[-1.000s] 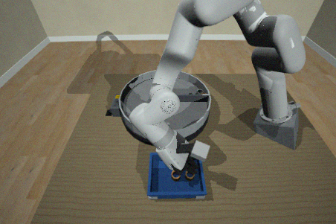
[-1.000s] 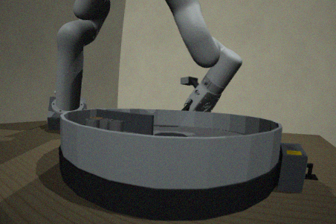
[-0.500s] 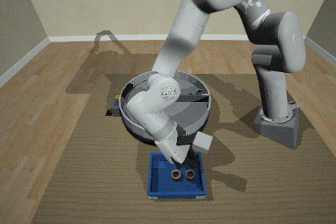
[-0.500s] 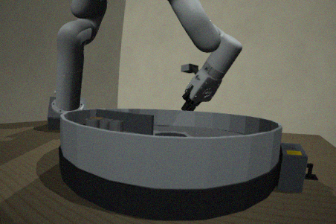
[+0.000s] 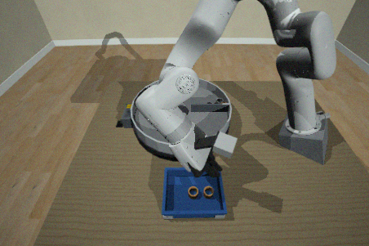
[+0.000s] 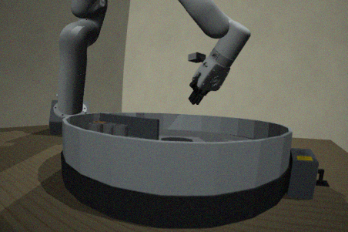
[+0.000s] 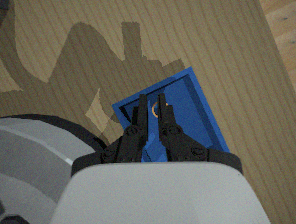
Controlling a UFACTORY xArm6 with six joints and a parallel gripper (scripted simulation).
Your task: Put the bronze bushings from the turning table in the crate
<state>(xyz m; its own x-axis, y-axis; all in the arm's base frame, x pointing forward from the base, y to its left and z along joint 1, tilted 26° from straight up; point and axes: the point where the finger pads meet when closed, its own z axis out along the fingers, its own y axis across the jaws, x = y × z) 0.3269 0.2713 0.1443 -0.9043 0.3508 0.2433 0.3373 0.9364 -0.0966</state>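
Two bronze bushings [image 5: 193, 191] [image 5: 208, 191] lie side by side on the floor of the blue crate [image 5: 193, 194], just in front of the turning table [image 5: 184, 111]. My gripper [image 5: 206, 170] hangs above the crate's back edge, well clear of the bushings, with its fingers open and nothing between them. In the wrist view the gripper [image 7: 152, 102] points down at the crate [image 7: 175, 115], and part of one bronze bushing shows behind the fingertips. In the exterior view the gripper [image 6: 194, 100] is high behind the turning table [image 6: 175, 159]. The arm hides part of the table's inside.
A dark divider wall [image 6: 131, 126] stands inside the turning table, with small grey shapes [image 6: 108, 128] beside it that are too dim to name. A grey box with a yellow label [image 6: 304, 174] sits against the table's side. The robot base [image 5: 304, 136] stands to the right.
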